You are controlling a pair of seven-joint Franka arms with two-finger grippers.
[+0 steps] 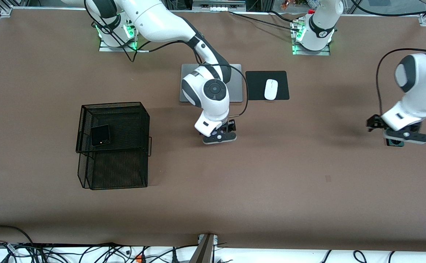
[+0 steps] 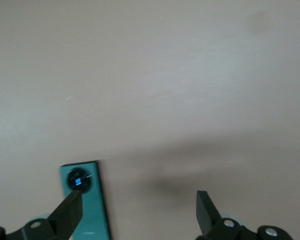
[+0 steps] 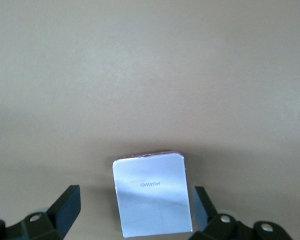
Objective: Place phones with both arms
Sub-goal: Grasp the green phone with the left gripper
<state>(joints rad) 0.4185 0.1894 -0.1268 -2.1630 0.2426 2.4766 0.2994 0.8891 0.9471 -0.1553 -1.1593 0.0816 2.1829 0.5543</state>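
My right gripper (image 1: 219, 137) hangs low over the middle of the brown table, open. In the right wrist view the pale lilac-white phone (image 3: 152, 200) lies flat between its fingertips (image 3: 66, 206), with a gap on each side. Toward the left arm's end of the table, my left gripper (image 1: 405, 136) is open high above the long dark green phone (image 1: 395, 143). The green phone (image 2: 86, 202) with its round camera ring sits under one finger (image 2: 70, 210), off to the side of the gap. The small black phone (image 1: 100, 135) lies in the black wire basket (image 1: 143, 124).
A silver laptop (image 1: 236, 86) lies closed near the robots' bases, partly under the right arm. Beside it is a black mouse pad (image 1: 256, 86) with a white mouse (image 1: 271, 89). The basket stands toward the right arm's end of the table.
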